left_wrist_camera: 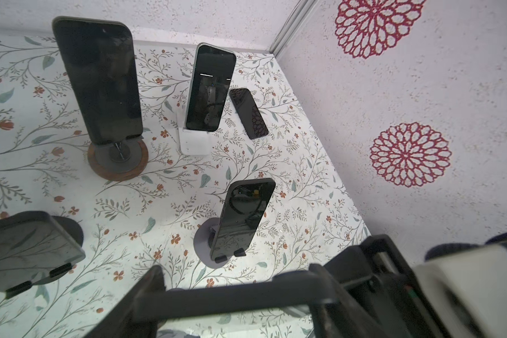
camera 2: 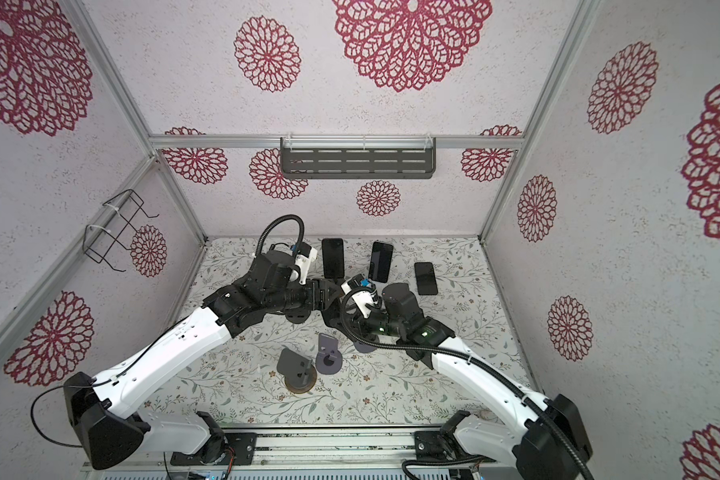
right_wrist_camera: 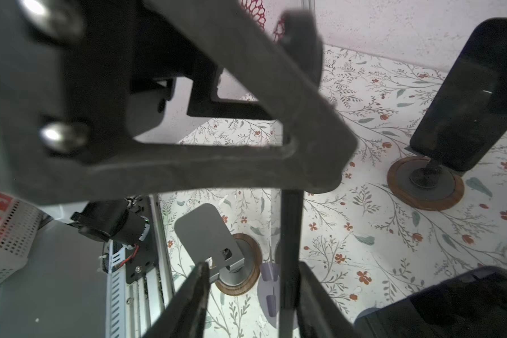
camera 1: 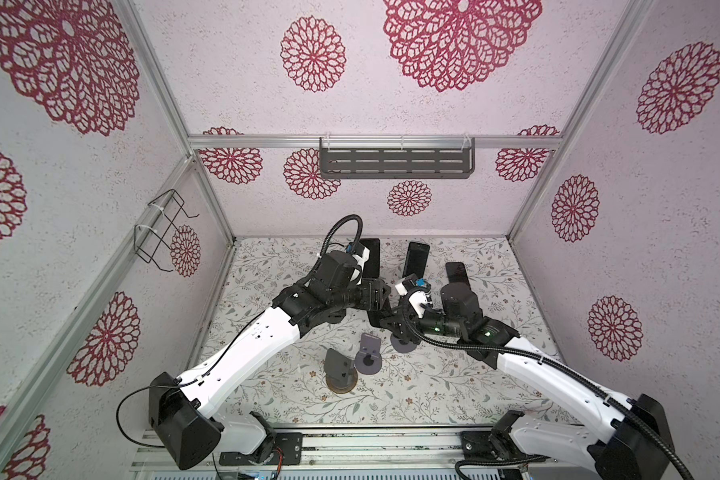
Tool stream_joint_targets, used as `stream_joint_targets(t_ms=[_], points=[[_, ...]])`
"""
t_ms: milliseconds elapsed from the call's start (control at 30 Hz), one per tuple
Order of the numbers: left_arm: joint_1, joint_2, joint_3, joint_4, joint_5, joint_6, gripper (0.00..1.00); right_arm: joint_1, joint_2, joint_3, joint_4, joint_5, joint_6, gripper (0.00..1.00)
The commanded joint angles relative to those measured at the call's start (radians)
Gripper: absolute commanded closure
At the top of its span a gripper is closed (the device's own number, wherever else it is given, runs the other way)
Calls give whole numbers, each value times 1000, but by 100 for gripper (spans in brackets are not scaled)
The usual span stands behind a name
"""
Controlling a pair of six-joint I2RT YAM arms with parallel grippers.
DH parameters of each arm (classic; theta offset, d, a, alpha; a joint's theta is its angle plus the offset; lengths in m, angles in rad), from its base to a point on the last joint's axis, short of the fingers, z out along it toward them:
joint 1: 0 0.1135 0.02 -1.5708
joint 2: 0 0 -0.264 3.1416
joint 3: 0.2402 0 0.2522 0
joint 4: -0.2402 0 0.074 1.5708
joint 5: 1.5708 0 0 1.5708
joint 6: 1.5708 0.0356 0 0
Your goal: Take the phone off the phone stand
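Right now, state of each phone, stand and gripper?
Tall phone: docked upright.
White-stand phone: docked upright.
Flat phone: lying flat, undocked.
Round-stand phone: docked.
Near phone: docked.
Grey stand: empty.
Purple stand: empty.
Left gripper: holding a dark phone.
Right gripper: open, straddling dark upright slab.

No phone propped on grey stand (left_wrist_camera: 202, 245)

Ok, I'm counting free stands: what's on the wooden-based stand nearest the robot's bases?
Nothing rests on the wooden-based stand. Its gray plate is bare in both top views. The plate covers part of the round foot, so that stretch can't be seen.
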Motion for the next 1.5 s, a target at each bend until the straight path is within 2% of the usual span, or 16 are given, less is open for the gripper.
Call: stream_joint_targets(t_ms=[0, 67, 233, 267, 367, 400, 433, 500, 567, 633, 833, 1100, 1200, 1333, 1367, 1467], points=[[15, -34, -4, 111, 39, -16, 67, 3, 13, 58, 77, 15, 7, 63], [21, -37, -12, 127, 51, -18, 68, 3, 23, 60, 87, 19, 22, 78], [41, -59, -75, 233, 108, -37, 67, 2, 30, 64, 80, 35, 25, 100], [47, -65, -93, 259, 124, -32, 59, 0, 34, 76, 57, 44, 16, 100], [81, -93, -149, 329, 180, -21, 23, -12, 44, 126, -26, 39, -13, 100], [98, -105, -172, 356, 204, -22, 15, -25, 42, 141, -47, 25, -18, 100], [119, -122, -205, 401, 229, -30, 11, -46, 38, 155, -74, 1, -20, 100], [154, -157, -278, 510, 279, -56, 9, -100, 31, 175, -98, -80, -8, 100], [176, -187, -349, 627, 333, -71, 12, -162, 36, 195, -113, -187, 17, 100], [187, -197, -380, 666, 360, -70, 17, -197, 51, 212, -122, -272, 31, 100], [191, -141, -394, 726, 452, -82, 36, -209, 89, 231, -73, -439, 69, 100], [189, -68, -435, 977, 541, -216, 48, -208, 129, 241, -34, -519, 87, 100], [189, -45, -452, 1075, 568, -283, 65, -208, 162, 260, -59, -520, 63, 100], [187, -44, -456, 1085, 565, -294, 85, -207, 192, 279, -81, -531, 41, 100], [187, -45, -456, 1081, 563, -290, 89, -208, 199, 287, -93, -526, 33, 97], [187, -47, -448, 1041, 553, -273, 98, -209, 223, 316, -152, -501, -12, 78]])
